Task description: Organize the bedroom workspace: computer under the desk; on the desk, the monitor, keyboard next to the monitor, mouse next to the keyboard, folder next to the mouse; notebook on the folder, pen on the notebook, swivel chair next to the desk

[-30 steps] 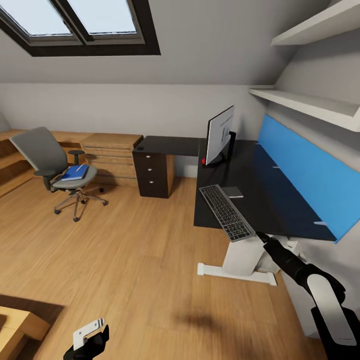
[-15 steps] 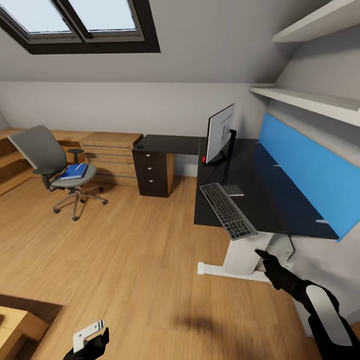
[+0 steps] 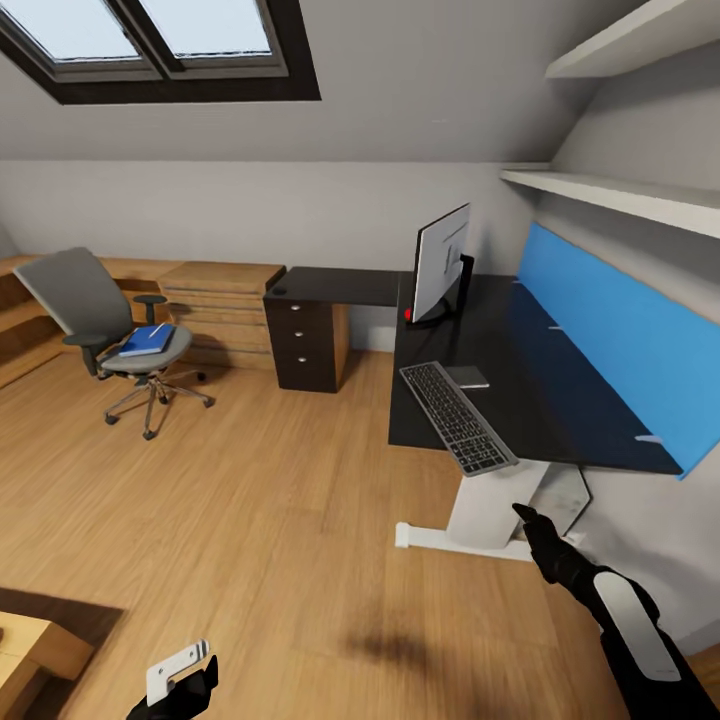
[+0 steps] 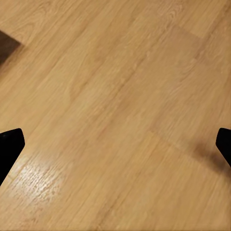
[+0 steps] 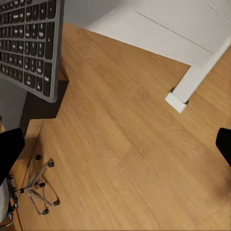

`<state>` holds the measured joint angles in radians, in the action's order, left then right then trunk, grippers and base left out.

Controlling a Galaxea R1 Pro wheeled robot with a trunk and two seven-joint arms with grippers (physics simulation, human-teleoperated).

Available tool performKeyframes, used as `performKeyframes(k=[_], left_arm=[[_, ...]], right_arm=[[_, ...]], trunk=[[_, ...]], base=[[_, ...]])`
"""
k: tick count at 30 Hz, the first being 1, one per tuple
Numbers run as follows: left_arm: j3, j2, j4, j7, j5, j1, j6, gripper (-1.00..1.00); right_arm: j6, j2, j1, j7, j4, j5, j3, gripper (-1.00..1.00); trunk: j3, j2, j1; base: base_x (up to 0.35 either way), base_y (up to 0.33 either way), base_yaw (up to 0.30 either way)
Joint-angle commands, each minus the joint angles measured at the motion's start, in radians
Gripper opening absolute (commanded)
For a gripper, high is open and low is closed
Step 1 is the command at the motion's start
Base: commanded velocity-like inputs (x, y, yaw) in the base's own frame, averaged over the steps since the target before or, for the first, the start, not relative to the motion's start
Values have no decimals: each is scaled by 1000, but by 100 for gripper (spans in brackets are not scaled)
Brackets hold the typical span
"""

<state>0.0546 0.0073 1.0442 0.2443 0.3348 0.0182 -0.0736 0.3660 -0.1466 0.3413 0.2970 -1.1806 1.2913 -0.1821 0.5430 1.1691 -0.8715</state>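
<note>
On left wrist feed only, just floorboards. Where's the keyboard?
Observer: The keyboard lies on the black desk, its near end hanging over the front edge.
Operator: Folder off the chair yet?
Observer: No. The blue folder lies on the swivel chair, which stands across the room from the desk.
Operator: Right gripper holding anything?
Observer: No. The right gripper is open above bare floor, below the keyboard's overhanging end.
Operator: Monitor?
Observer: The monitor stands upright at the desk's far end, beyond the keyboard.
</note>
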Motion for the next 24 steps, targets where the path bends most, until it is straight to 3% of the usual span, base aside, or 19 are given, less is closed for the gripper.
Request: performKeyframes(k=[1,13,18,23,24], left_arm=[[-1,0,2,4,7,0,-5,100],[-1,1,2,4,6,0,-3,100],[-1,1,2,4,6,0,-3,100],[-1,1,2,4,6,0,-3,100],[-1,1,2,4,6,0,-3,100]], right_arm=[[-1,0,1,3,-6,5,2,100],[-11,-3,1,-47,-44,-8,2,100],[-1,-16,-1,-55,-70,-11,4,100],[21,-29,-3,-117,-79,-11,5,100],[29,-30,-3,-160,-66,-11,5,100]], trunk=[[4,8,-4],[42,92,-50],[58,127,-69],[73,162,-88],[76,169,-92]], base=[[0,0,0],[0,0,0],[0,0,0],[0,0,0],[0,0,0]])
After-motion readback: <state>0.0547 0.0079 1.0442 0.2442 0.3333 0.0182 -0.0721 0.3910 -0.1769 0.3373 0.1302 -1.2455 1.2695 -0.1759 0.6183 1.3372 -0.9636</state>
